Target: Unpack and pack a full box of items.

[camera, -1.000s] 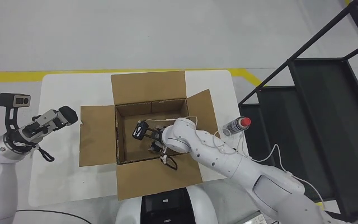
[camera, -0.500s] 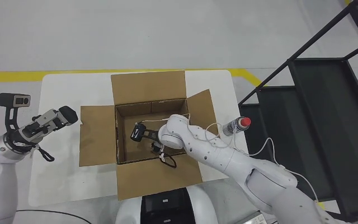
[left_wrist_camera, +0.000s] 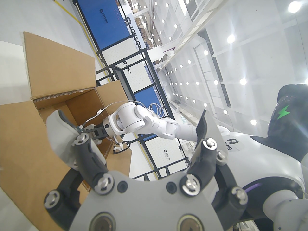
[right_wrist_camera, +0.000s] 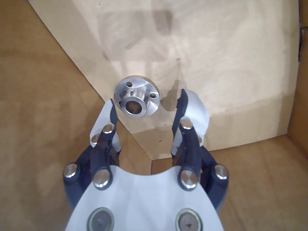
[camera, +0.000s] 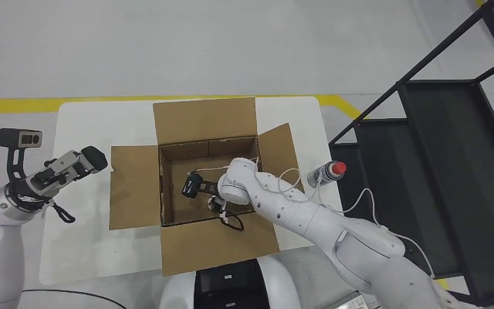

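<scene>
A: Nearest first, the right gripper [right_wrist_camera: 147,98]. We log its fingers [right_wrist_camera: 195,108] as spread wide, clamped on nothing.

B: Agreed. Just past the tips we see the flange [right_wrist_camera: 136,99], a round metal disc with a bored hub and small holes through its rim. It lies flat, hub up, on the floor of the box [right_wrist_camera: 36,92], close to the crease where a wall meets the floor.

A: Do the tips touch the flange?

B: We cannot tell. It sits between them, one tip to either side.

A: From the top view we place that gripper [camera: 193,185] low inside the box [camera: 204,120], toward its near wall. All four flaps are folded outward.

B: Next, the left gripper [left_wrist_camera: 131,123].

A: Its own wrist view gives us both fingers [left_wrist_camera: 59,128] set far apart, the space between them bare. From above we put it [camera: 77,164] over the left part of the table [camera: 85,247], outside the box, near the left flap and well apart from the flange.

B: Farther out?

A: We note a can [camera: 324,175] with a red cap at the table's right edge, just beside the right flap. We cannot tell whether it stands or leans.

B: Beyond the table, a yellow line [camera: 77,103] runs on the floor along the far edge. A black-framed rack stands at the right, off the table.
</scene>
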`<act>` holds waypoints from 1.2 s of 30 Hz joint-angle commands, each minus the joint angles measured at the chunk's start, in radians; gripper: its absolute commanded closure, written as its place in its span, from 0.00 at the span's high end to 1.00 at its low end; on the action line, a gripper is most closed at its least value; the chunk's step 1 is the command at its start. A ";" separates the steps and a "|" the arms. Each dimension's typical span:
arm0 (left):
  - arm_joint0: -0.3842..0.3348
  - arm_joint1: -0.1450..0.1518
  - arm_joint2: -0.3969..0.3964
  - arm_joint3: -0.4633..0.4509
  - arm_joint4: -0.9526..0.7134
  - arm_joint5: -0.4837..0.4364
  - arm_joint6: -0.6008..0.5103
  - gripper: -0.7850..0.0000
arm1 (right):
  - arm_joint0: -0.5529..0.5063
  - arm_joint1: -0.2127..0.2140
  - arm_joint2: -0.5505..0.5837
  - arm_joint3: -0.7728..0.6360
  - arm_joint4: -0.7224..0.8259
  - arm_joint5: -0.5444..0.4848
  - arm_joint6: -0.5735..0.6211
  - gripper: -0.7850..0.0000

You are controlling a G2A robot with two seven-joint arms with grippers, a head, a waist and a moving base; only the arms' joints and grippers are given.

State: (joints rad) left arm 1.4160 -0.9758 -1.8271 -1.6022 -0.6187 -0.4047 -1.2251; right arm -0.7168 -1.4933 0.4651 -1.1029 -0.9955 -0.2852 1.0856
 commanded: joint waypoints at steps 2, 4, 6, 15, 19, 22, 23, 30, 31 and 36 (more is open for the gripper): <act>0.000 0.000 0.000 0.000 0.000 0.000 0.000 1.00 | 0.004 -0.005 0.003 0.008 -0.007 0.010 -0.014 0.12; 0.000 0.000 0.000 0.000 0.000 0.000 0.000 1.00 | 0.004 -0.008 0.005 0.012 -0.014 0.013 -0.019 0.00; 0.000 0.000 0.000 0.000 0.000 0.000 0.000 1.00 | 0.004 -0.010 0.006 0.014 -0.019 0.013 -0.022 0.00; 0.000 0.000 0.000 0.000 0.000 0.000 0.000 1.00 | -0.005 -0.016 0.019 0.014 -0.040 0.025 -0.045 0.00; 0.000 0.000 0.000 0.000 0.000 0.000 0.000 1.00 | -0.016 -0.015 0.032 0.000 -0.055 0.038 -0.065 0.00; 0.000 0.000 0.000 0.000 0.000 0.000 0.000 1.00 | -0.033 -0.008 0.052 -0.030 -0.060 0.047 -0.081 0.00; 0.000 0.000 0.000 0.000 0.000 0.000 0.000 1.00 | -0.041 -0.004 0.061 -0.045 -0.061 0.051 -0.087 0.00; 0.000 0.000 0.000 0.000 0.000 0.000 0.000 1.00 | -0.130 0.045 0.164 -0.214 -0.082 0.059 -0.098 0.00; 0.000 0.000 0.000 0.000 0.000 0.000 0.000 1.00 | -0.148 0.054 0.182 -0.242 -0.085 0.055 -0.098 0.00; 0.000 0.000 0.000 0.000 0.000 0.000 0.000 1.00 | -0.252 0.096 0.291 -0.390 -0.049 0.007 -0.151 0.00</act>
State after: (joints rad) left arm 1.4160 -0.9758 -1.8271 -1.6022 -0.6187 -0.4047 -1.2251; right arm -0.9430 -1.4063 0.7289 -1.4587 -1.0565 -0.2645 0.9505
